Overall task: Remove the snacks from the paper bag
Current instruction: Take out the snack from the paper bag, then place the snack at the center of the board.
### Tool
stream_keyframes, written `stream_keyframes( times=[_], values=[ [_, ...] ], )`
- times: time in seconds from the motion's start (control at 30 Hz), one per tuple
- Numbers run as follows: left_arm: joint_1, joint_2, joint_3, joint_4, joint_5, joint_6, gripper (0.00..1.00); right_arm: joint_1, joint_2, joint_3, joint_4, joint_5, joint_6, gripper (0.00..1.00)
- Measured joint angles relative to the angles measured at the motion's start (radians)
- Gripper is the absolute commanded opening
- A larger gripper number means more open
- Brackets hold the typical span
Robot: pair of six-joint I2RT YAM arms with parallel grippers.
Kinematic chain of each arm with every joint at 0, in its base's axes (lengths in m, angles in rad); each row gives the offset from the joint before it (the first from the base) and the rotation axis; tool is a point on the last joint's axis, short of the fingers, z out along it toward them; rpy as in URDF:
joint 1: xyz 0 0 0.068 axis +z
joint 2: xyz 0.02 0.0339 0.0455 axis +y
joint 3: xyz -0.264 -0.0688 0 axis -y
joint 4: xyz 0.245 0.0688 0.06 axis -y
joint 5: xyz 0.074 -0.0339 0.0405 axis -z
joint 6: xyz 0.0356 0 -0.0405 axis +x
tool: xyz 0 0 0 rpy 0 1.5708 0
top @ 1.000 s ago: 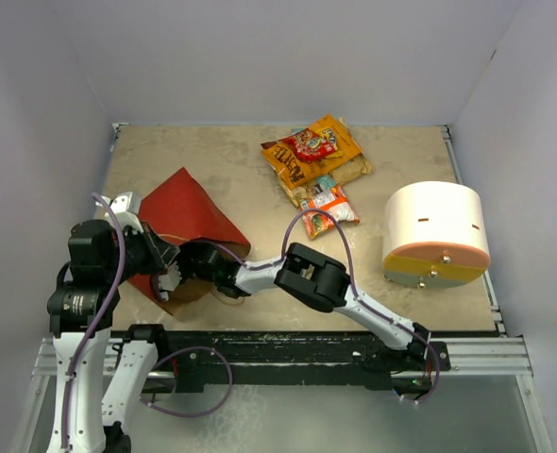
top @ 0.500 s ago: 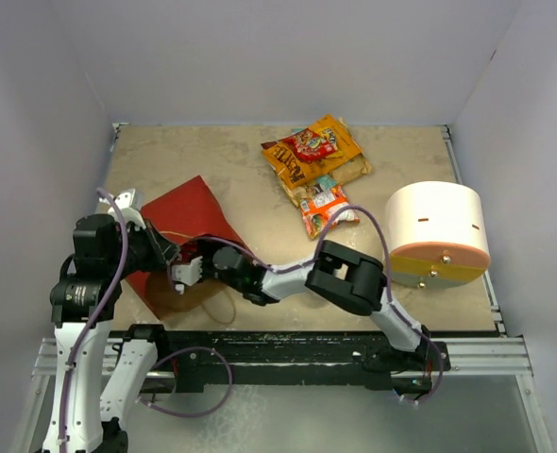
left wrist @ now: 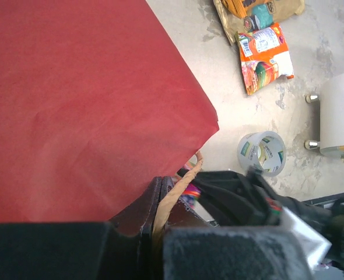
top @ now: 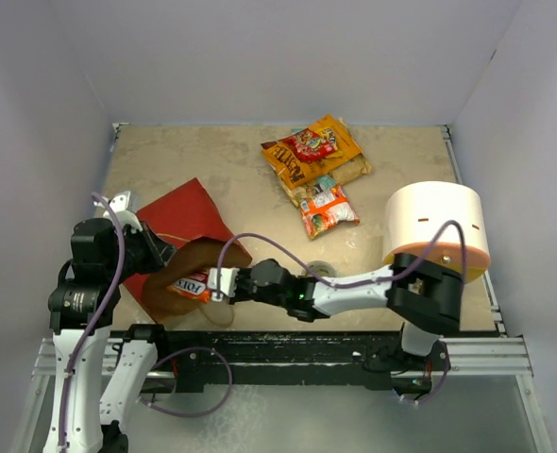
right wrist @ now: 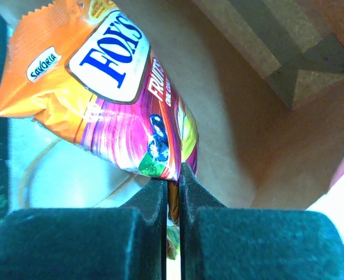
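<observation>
Right wrist view: the right pincer (right wrist: 172,188) is clenched on one flat end of an orange-and-magenta crinkly foil snack packet (right wrist: 102,99). From above, that packet sits at the brown mouth of the red paper carrier bag (top: 179,212), which lies on the beige surface (top: 260,189). The left pincer (left wrist: 157,224) is clamped on the bag's twisted paper handle. The packet looks light, soft and slippery. A thin sealed edge seems the safest hold, since squeezing the puffed body could crush the contents or let it slip.
</observation>
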Motion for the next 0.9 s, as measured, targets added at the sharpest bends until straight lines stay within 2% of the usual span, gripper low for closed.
stream_keyframes(
  times=[0.17,0.33,0.53,0.63,0.73,0.83,0.9],
  values=[
    [0.0,-0.012,0.0,0.0,-0.006,0.0,0.0,0.0,-0.202,-0.099,-0.061,-0.093,0.127,0.0],
    [0.0,-0.013,0.0,0.0,-0.006,0.0,0.0,0.0,-0.371,-0.115,-0.194,-0.176,0.267,0.0],
    [0.0,-0.018,0.0,0.0,-0.006,0.0,0.0,0.001,-0.57,-0.105,-0.479,-0.207,0.357,0.0],
    [0.001,-0.018,0.0,0.0,-0.006,0.001,0.0,0.001,-0.687,-0.098,-0.621,-0.109,0.369,0.0],
    [0.002,-0.02,0.0,0.0,-0.006,0.001,0.0,-0.002,-0.821,-0.093,-0.724,0.099,0.379,0.0],
    [0.006,-0.023,0.0,0.0,-0.004,0.001,0.0,-0.039,-0.894,-0.082,-0.762,0.298,0.364,0.0],
    [0.008,-0.023,0.0,0.0,-0.001,0.002,0.0,-0.092,-0.898,-0.069,-0.773,0.378,0.329,0.0]
  ],
)
